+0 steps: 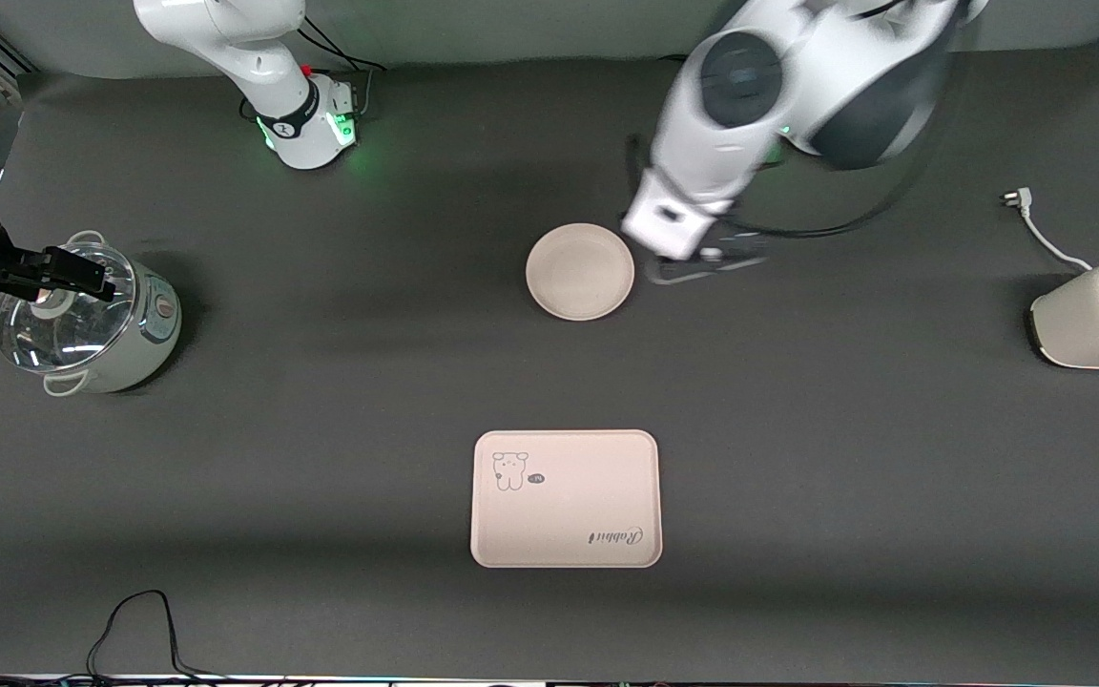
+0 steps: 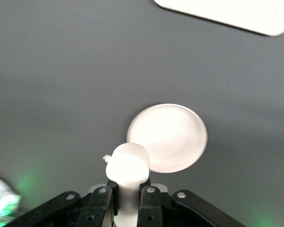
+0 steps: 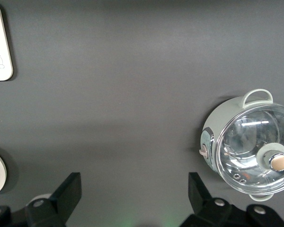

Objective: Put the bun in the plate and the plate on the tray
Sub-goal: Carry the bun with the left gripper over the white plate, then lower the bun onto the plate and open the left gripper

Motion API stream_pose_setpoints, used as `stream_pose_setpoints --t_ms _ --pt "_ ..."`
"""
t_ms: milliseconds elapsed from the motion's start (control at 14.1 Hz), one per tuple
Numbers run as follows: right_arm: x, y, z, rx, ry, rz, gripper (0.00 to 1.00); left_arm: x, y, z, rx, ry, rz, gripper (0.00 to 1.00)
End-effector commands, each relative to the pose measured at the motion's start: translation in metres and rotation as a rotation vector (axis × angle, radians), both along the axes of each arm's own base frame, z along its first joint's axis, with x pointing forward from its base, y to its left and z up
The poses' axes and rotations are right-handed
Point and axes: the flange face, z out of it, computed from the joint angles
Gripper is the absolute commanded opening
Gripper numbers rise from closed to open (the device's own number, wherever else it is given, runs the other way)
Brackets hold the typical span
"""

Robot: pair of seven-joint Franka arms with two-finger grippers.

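Observation:
My left gripper (image 2: 128, 189) is shut on the bun (image 2: 128, 163), a small smooth white lump that sticks out past the fingertips. In the front view the left gripper (image 1: 702, 260) hangs over the table just beside the plate (image 1: 580, 271), at the plate's edge toward the left arm's end; the bun is hidden there under the hand. The round cream plate (image 2: 168, 137) is empty. The cream-pink tray (image 1: 565, 498) with the animal drawing and "Rabbit" lies nearer the front camera than the plate and is empty. My right gripper (image 3: 135, 189) is open and empty, up over the pot (image 1: 87, 320).
A pale green pot (image 3: 248, 142) with a glass lid stands at the right arm's end of the table. A white toaster (image 1: 1098, 315) with its cable stands at the left arm's end. A black cable (image 1: 134, 620) lies at the table's front edge.

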Motion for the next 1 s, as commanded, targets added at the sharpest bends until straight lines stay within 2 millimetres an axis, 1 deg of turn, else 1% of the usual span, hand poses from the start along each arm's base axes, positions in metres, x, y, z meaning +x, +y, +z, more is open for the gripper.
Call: stream_pose_setpoints --t_ms 0,71,142,213,356,498,569,711,782,854,925 --pt "-0.002 -0.002 0.0 -0.019 -0.003 0.024 1.0 -0.028 -0.011 -0.084 -0.023 -0.044 0.022 0.2" --pt "-0.002 -0.002 0.0 -0.019 -0.003 0.024 1.0 -0.043 -0.018 -0.119 -0.042 -0.065 0.01 0.2" --pt "-0.002 -0.003 0.0 -0.019 -0.003 0.022 1.0 -0.056 -0.025 -0.145 -0.05 -0.072 -0.005 0.2" --pt "-0.002 -0.005 -0.001 -0.019 -0.002 0.019 1.0 -0.064 -0.027 -0.165 -0.05 -0.075 -0.013 0.2" --pt "-0.003 -0.005 -0.002 -0.019 0.001 0.018 1.0 -0.07 -0.031 -0.199 -0.055 -0.07 -0.003 0.19" --pt "-0.003 -0.005 -0.002 -0.019 0.0 0.018 1.0 -0.079 -0.039 -0.227 -0.061 -0.065 0.016 0.19" --pt "-0.003 -0.005 -0.002 -0.019 0.0 0.018 1.0 -0.08 -0.041 -0.237 -0.065 -0.065 0.045 0.19" --pt "-0.003 -0.005 -0.002 -0.019 0.0 0.019 1.0 -0.088 -0.05 -0.251 -0.083 -0.072 0.043 0.21" --pt "-0.003 -0.005 -0.002 -0.018 0.001 0.019 1.0 -0.09 -0.051 -0.258 -0.085 -0.07 0.049 0.21" --pt "-0.003 -0.005 -0.004 -0.018 0.004 0.019 1.0 -0.09 -0.052 -0.261 -0.087 -0.071 0.063 0.3" --pt "-0.004 -0.004 -0.004 -0.018 0.004 0.021 1.0 -0.09 -0.053 -0.26 -0.09 -0.072 0.066 0.72"
